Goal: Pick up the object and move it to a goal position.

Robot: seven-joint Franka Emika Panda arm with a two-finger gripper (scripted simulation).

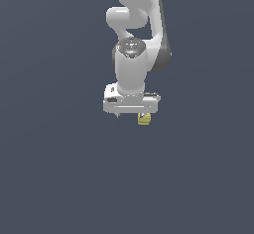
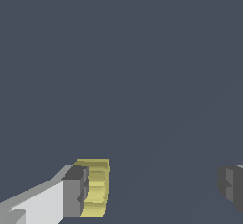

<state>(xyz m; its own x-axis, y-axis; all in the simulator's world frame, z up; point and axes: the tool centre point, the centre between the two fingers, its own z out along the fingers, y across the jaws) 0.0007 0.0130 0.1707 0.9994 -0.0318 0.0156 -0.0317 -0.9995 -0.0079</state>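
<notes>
My claw (image 2: 154,190) is spread wide, pinching nothing. The pale-yellow ridged object (image 2: 96,187) sits right against one finger pad (image 2: 76,192), well apart from the other; from outside it peeks out just below my claw body, mid-frame (image 1: 144,119).

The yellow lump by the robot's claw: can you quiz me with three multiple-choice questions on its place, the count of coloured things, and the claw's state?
1. Where is the object? A) beside one finger B) midway between the fingers C) out of sight
2. Coloured things in view? A) three B) one C) none
3. The gripper is: A) shut B) hidden C) open
A: the wrist view shows it next to one finger. B: only the object is yellow. C: a broad gap separates the fingers.
</notes>
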